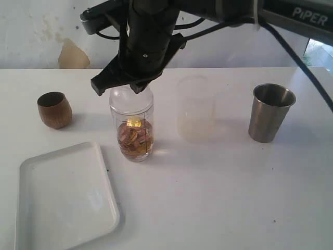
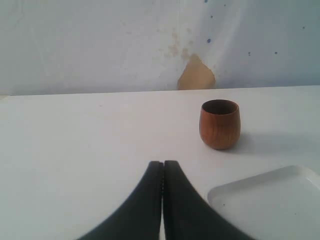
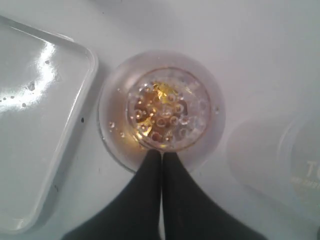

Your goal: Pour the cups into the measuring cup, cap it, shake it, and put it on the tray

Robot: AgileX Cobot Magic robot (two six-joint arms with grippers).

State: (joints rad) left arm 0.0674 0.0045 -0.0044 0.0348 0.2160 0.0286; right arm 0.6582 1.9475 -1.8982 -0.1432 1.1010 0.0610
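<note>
The measuring cup stands upright at mid-table with golden-brown pieces in its bottom. The clear dome cap sits on its mouth. My right gripper hangs straight above it, shut and empty, its tips over the edge of the cap's ringed neck; I cannot tell if they touch. The wooden cup, the frosted cup and the steel tumbler stand upright in a row behind. The white tray lies at the front left. My left gripper is shut and empty, well above the table, short of the wooden cup.
The right arm reaches across the middle and hides the wall behind the measuring cup. The tray's rim lies close beside the measuring cup. The tray's corner lies well below and beyond my left fingers.
</note>
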